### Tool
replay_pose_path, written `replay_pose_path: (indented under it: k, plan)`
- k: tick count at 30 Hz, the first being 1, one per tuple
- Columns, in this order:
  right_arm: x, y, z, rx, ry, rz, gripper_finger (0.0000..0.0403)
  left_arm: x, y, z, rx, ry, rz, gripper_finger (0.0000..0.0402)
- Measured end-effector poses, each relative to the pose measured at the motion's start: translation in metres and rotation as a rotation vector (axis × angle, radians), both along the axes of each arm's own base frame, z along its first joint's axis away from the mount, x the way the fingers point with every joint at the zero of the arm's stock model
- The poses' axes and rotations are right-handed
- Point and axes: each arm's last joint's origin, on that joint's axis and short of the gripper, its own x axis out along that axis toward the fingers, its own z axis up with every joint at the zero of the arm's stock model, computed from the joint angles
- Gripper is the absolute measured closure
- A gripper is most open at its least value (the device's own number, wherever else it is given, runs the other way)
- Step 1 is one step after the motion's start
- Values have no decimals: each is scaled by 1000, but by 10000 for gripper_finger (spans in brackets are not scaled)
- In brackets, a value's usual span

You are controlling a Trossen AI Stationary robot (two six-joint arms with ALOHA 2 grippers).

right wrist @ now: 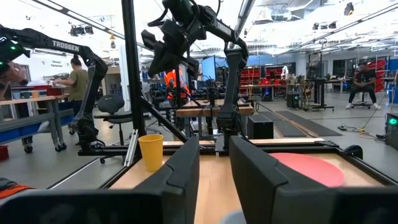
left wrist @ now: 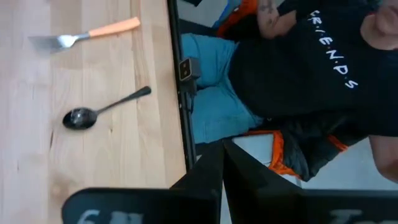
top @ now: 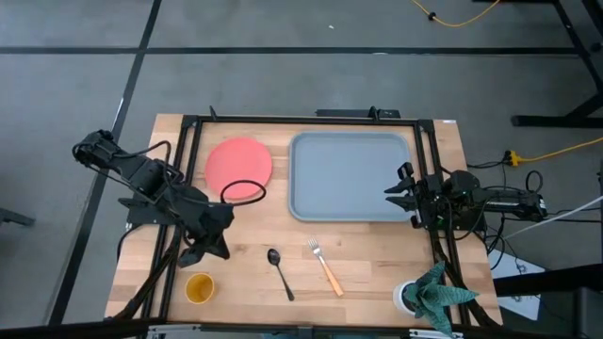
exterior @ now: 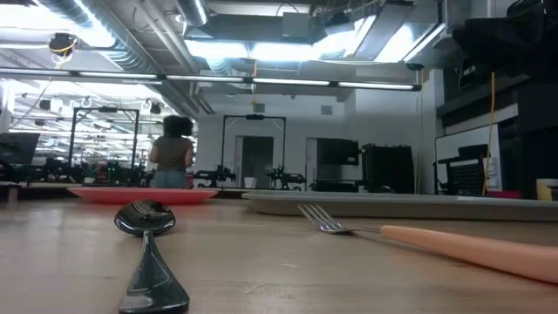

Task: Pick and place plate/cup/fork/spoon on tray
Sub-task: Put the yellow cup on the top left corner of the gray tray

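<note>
— Left gripper (top: 209,247)?
— Fingers together, empty, high above the table, behind the small yellow-orange round cup (top: 199,287) near the table's front-left corner.
— Right gripper (top: 400,193)?
— Partly open, above the large grey-blue rectangular tray's (top: 350,176) right rim.

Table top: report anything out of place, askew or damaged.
Nothing damaged or spilled. The left arm's own black cable loop hangs in the air above the plate. The tray is bare; cup, spoon and fork lie on the wood.
</note>
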Motion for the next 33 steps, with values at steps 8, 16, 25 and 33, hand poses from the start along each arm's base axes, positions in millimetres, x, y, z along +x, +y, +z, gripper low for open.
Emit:
replay_pose_path:
  k: [8,16,25,33]
  plan:
    - [0,0,0,0,0,0,309,3,3,0,102,-76,94,401]
    - [0,0,0,0,0,0,309,19,19,-9,517,-183,370,365]
    - [0,0,0,1,0,0,309,57,3,-5,506,-414,221,321]
    - [0,0,0,1,0,1,309,58,-13,23,266,-763,-160,320]
